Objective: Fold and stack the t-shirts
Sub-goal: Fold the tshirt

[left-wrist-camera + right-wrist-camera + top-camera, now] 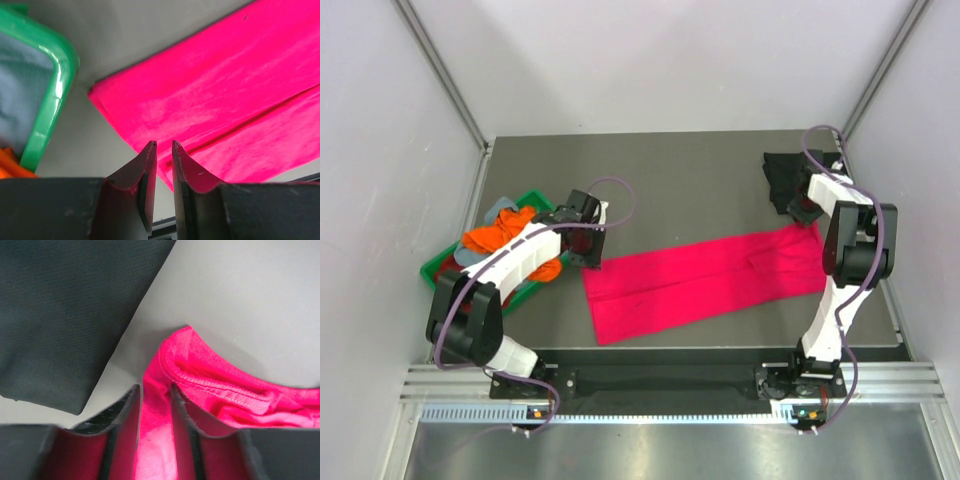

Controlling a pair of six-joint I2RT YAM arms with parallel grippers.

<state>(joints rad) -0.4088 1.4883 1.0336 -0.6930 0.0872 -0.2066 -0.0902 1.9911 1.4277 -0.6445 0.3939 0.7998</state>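
Note:
A bright pink-red t-shirt (700, 280) lies folded into a long strip across the table. My right gripper (808, 213) is at its far right end, closing on a bunched hem of that pink-red cloth (215, 385), which fills the gap between the fingers of the gripper (155, 387). My left gripper (588, 258) hovers at the strip's left end. Its jaws (164, 145) stand a narrow gap apart with nothing between them, just over the shirt's near edge (225, 90). A folded black t-shirt (782, 175) lies at the back right, beside the right gripper (60, 315).
A green plastic tray (425, 268) sits at the left edge, holding an orange tee (500, 230) and a grey-blue one (20, 90). Its rim (55, 95) is close to the left gripper. White walls enclose the table on three sides.

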